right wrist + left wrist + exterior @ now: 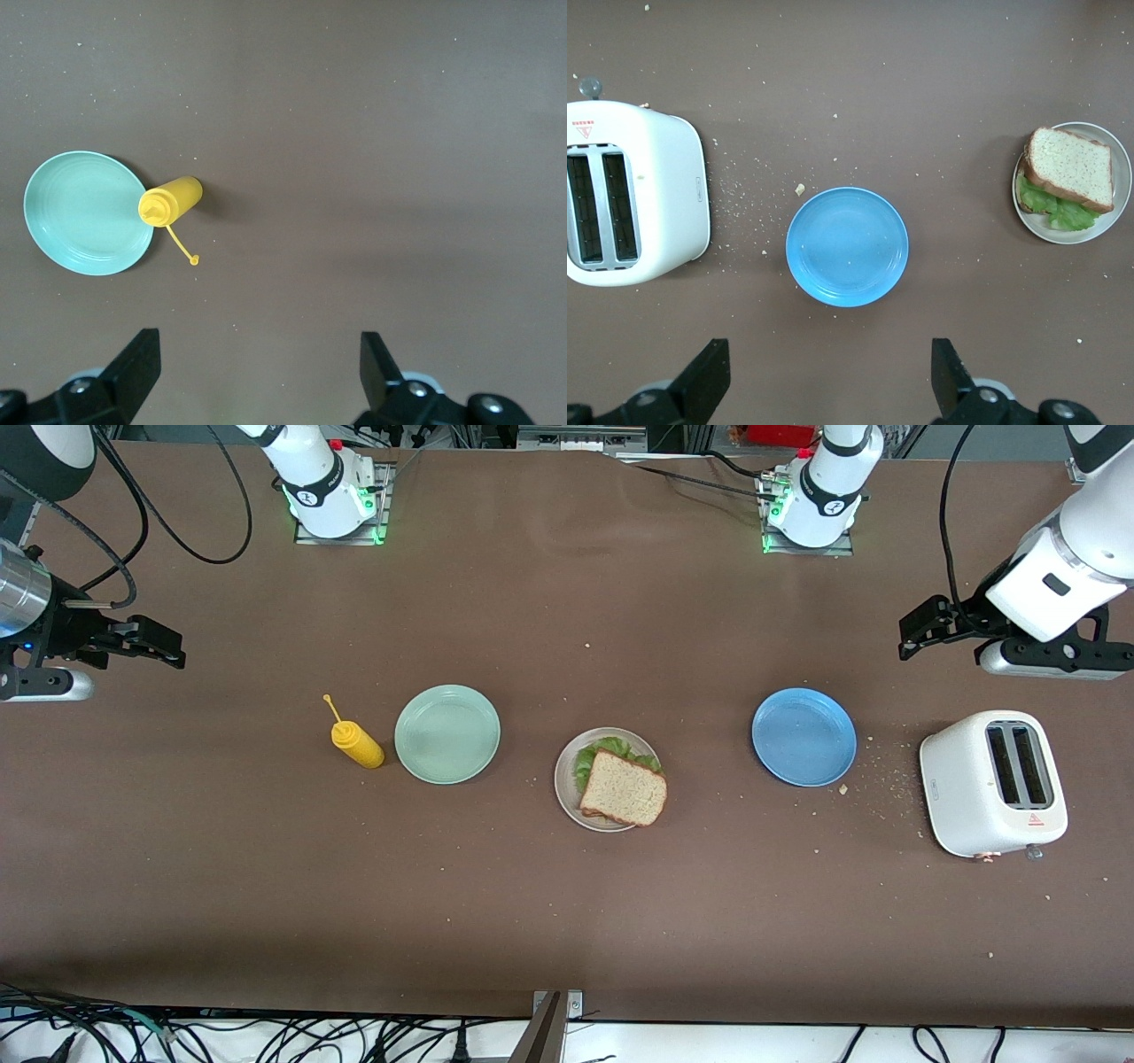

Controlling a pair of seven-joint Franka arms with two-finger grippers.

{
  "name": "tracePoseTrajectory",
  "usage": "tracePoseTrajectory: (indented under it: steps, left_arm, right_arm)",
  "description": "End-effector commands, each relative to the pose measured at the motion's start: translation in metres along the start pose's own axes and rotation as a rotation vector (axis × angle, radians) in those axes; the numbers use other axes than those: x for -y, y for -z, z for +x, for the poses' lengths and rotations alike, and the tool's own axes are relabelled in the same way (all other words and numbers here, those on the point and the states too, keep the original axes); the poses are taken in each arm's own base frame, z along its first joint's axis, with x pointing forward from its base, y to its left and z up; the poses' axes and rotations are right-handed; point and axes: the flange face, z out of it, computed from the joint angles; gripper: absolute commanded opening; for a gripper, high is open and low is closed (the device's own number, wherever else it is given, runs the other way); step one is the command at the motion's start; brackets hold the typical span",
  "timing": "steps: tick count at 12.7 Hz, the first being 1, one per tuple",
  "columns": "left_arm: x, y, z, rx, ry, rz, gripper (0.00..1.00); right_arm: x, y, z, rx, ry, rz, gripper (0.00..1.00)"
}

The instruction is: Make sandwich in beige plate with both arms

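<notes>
Sandwich [623, 786] sits assembled on the beige plate [567, 784] mid-tabletop, lettuce [611, 749] poking out under the top slice, so the build looks done. Left hand [921, 633] released, up near the toaster [992, 784]; right hand [146, 642] released at its own end, empty. Both parked clear of the food.

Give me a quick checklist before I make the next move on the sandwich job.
1. Sandwich assembled on beige plate, lettuce showing between slices: ok.
2. Top slice square on plate: not ok, one corner overhangs the rim.
3. Left pincer open, holding nothing, up near the toaster: ok.
4. Right pincer open, holding nothing, at its end of the table: ok.
5. Blue plate and mint-green plate bare: ok.
6. Mustard bottle upright: ok.
</notes>
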Motion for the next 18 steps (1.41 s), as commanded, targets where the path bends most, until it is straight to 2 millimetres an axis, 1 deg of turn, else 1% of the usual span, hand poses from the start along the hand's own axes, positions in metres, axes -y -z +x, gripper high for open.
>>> tracePoseTrajectory:
  steps: [1, 4, 7, 16, 18]
  left_arm:
    - [-0.015, 0.003, -0.011, -0.026, -0.023, 0.059, 1.00]
    - [-0.012, 0.002, -0.010, -0.023, -0.020, 0.058, 1.00]
    - [-0.014, -0.001, 0.000, -0.017, -0.022, 0.056, 1.00]
    - [-0.007, -0.002, 0.002, -0.012, -0.014, 0.051, 1.00]
    - [-0.008, 0.001, 0.002, -0.020, -0.015, 0.051, 1.00]
  right_arm:
    - [0.001, 0.001, -0.001, -0.007, -0.013, -0.003, 1.00]
    - [0.001, 0.001, -0.001, -0.010, -0.014, -0.003, 1.00]
    - [0.001, -0.001, -0.001, -0.009, -0.012, -0.003, 1.00]
    - [0.001, -0.001, -0.001, -0.008, -0.012, 0.002, 1.00]
    - [0.001, -0.001, -0.001, -0.008, -0.011, 0.003, 1.00]
